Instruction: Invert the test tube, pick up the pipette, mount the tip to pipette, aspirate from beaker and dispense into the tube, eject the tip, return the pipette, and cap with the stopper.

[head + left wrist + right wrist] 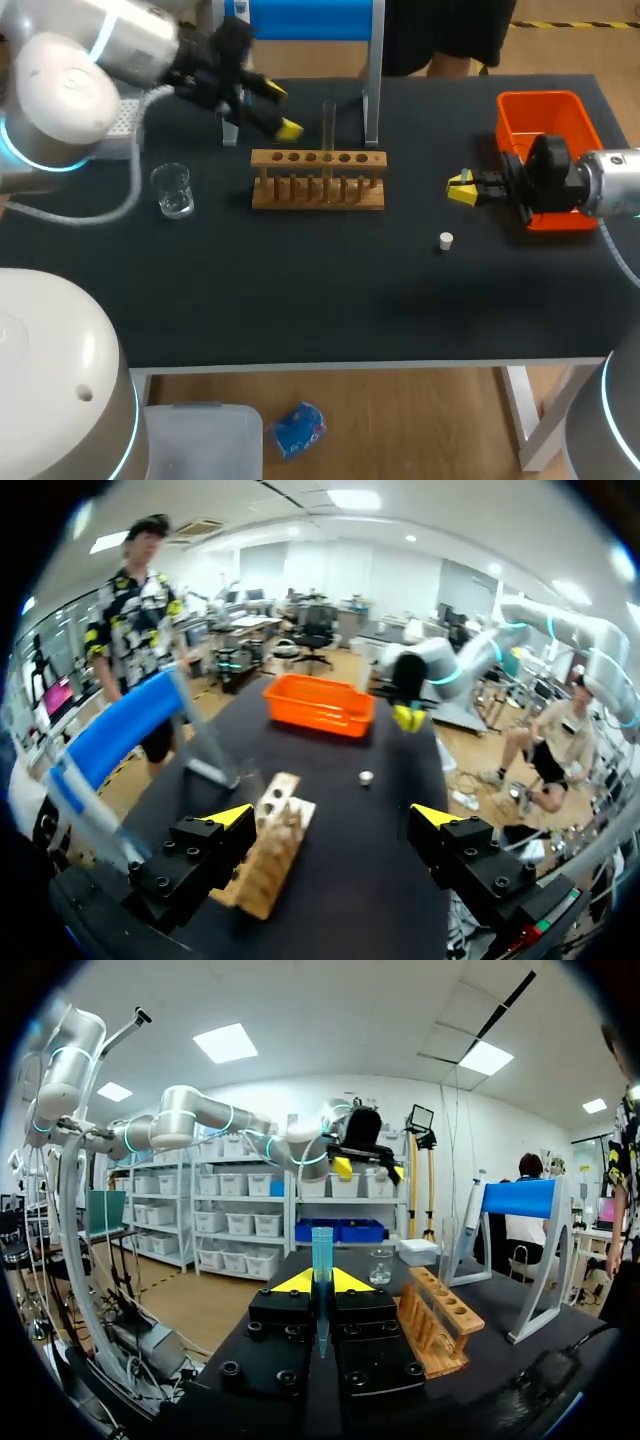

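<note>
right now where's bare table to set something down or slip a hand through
The whole front strip of the table, between the near edge and the beaker, rack and stopper, is bare. A smaller gap lies between rack and right gripper. The back is crowded: left gripper by the rack, pipette stand, orange bin.

Matt black, smooth: table top (300, 300). Pale bare wood, matt: test tube rack (318, 200). Clear and glossy (glass or plastic, cannot tell): beaker (173, 190), test tube (328, 125). Smooth orange plastic: bin (545, 115). Translucent blue plastic: pipette tip (322, 1255).
</note>
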`<state>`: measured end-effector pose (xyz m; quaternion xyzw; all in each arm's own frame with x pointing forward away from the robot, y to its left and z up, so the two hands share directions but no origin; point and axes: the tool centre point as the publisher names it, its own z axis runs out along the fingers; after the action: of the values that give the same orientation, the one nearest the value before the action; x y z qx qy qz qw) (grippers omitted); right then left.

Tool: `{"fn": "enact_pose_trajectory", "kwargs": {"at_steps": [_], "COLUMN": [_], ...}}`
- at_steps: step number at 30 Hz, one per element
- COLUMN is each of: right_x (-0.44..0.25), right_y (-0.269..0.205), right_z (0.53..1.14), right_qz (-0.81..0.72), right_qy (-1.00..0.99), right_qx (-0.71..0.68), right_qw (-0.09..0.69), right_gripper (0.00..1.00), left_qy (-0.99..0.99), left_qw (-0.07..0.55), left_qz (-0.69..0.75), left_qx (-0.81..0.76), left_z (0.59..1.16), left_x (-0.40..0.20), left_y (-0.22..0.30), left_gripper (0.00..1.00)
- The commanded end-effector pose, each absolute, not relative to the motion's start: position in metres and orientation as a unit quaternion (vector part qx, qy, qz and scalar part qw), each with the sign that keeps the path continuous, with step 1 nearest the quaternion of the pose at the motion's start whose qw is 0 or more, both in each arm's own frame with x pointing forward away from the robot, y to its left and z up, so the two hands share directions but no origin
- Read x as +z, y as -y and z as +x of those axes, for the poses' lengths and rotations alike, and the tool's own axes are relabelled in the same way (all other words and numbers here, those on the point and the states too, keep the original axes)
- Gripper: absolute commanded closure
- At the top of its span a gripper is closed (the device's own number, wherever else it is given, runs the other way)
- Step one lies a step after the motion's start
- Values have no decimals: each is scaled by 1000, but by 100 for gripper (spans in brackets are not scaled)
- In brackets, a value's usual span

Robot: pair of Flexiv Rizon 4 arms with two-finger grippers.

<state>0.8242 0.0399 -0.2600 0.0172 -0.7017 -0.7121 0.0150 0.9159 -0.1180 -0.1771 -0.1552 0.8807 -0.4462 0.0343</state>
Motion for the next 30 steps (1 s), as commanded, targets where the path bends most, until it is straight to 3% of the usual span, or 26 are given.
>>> {"fn": "enact_pose_trajectory", "kwargs": {"at_steps": [1, 8, 22, 30], "right_x": [-260, -260, -260, -260], "right_y": [-40, -40, -40, -40], "right_z": [824, 824, 824, 824], "right_qz": [18, 18, 18, 18], "right_qy": [702, 702, 702, 702], "right_qx": [-712, -712, -712, -712], "right_qw": [15, 15, 15, 15], "right_gripper": [100, 100, 100, 100], "left_qy": [-860, -842, -842, -798], "left_qw": [98, 128, 128, 194], "left_qz": [-242, -311, -311, -420], "left_qx": [-438, -421, -421, -386], "left_z": [943, 991, 991, 1022], "left_x": [-160, -150, -150, -177], "left_y": [50, -11, -11, 32], "left_gripper": [0, 0, 0, 0]}}
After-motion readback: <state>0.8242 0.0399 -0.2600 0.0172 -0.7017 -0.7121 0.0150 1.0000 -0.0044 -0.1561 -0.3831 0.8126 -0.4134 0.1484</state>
